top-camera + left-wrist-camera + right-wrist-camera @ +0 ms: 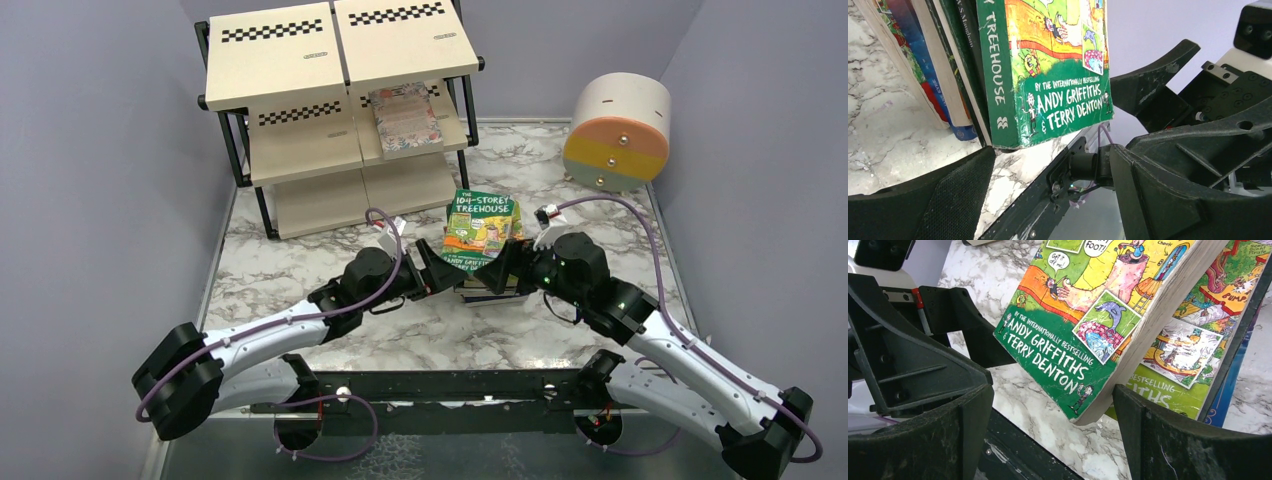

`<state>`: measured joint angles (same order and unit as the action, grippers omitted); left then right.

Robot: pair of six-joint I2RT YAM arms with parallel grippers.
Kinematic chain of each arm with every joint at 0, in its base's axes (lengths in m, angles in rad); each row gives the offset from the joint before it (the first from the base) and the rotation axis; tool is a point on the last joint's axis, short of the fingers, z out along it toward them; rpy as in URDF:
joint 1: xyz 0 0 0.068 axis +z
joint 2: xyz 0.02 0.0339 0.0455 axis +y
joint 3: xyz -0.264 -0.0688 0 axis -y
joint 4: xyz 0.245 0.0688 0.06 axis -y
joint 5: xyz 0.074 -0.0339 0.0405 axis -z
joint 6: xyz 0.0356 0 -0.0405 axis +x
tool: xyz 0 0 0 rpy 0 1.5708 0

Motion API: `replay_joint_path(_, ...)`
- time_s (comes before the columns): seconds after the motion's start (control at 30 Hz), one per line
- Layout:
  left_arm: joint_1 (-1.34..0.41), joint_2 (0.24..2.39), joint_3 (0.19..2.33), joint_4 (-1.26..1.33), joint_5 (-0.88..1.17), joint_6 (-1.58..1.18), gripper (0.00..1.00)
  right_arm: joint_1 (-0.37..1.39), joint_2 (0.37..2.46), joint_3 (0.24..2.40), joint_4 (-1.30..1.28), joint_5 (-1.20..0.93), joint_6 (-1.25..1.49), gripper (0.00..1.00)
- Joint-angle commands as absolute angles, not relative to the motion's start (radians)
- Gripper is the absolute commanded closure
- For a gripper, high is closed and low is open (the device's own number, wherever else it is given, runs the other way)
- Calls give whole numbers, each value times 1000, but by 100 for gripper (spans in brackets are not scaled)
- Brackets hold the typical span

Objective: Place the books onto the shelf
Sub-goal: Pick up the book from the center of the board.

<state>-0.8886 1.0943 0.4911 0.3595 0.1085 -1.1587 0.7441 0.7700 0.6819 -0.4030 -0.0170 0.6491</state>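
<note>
Only the overhead view takes in the whole marble worktop (300, 270). The shelf (300, 60) stands at its far left and a round drum (615, 130) at its far right. Bare marble lies between the shelf's foot and the stack of books (490, 288), which sits near the middle, well apart from every edge. A green book (480, 225) tops the stack. A pink floral book (405, 120) lies on the right half of the shelf's middle tier.

The wrist views add what the overhead hides. The green book is tilted, its near corner raised off a second cartoon book (1188, 365) beneath.

The left hand (440, 275) and right hand (507, 265) face each other at that corner, both spread open. The corner sits between the right hand's fingers; whether any finger touches it I cannot tell.
</note>
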Motion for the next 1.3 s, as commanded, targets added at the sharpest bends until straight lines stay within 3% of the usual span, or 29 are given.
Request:
replay_joint_path(0.0,-868,1072,463,467,80,-1179,23,744,757,666,-339,-50,632,13)
replay_joint_path(0.6,-805,1211,441,692,174,-1217,29,744,739,656,-362,-10,640,13)
replay_joint_path(1.07,-795,1251,379,935,181,-1243,74,744,762,636,-337,-18,647,13)
replay_joint_path(1.2,-795,1274,359,1007,184,-1266,100,743,752,640,-351,1,646,13)
replay_joint_path(1.27,-793,1268,354,1028,182,-1278,100,743,735,659,-372,27,634,13)
